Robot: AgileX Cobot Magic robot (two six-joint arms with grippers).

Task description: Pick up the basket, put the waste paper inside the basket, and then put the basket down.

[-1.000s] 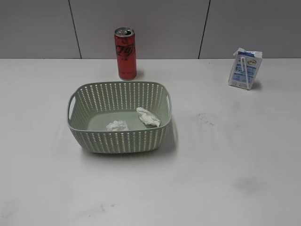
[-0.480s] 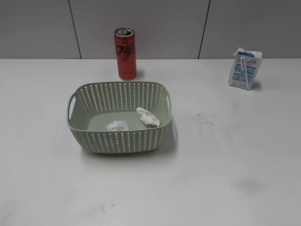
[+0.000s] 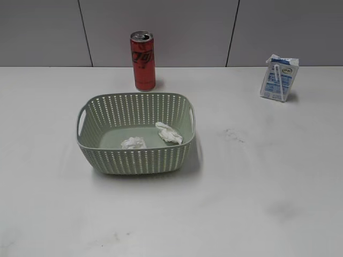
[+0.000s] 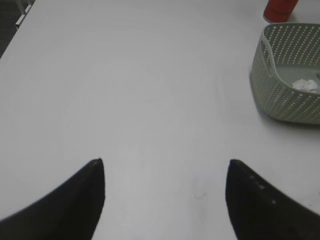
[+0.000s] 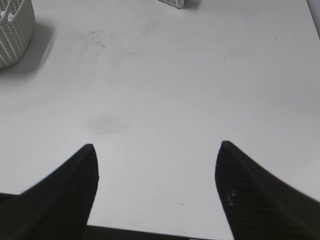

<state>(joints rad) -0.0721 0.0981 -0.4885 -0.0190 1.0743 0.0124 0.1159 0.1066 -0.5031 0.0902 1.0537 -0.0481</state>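
The pale sage-green basket stands on the white table, left of centre. Two white wads of waste paper lie inside it: a round one at the front and a longer one at the right. The basket also shows in the left wrist view at the right edge, and its corner in the right wrist view. My left gripper is open and empty over bare table, well left of the basket. My right gripper is open and empty near the table's front edge. Neither arm shows in the exterior view.
A red drink can stands upright just behind the basket; its base shows in the left wrist view. A blue-and-white drink carton stands at the back right. A grey panelled wall closes the back of the table.
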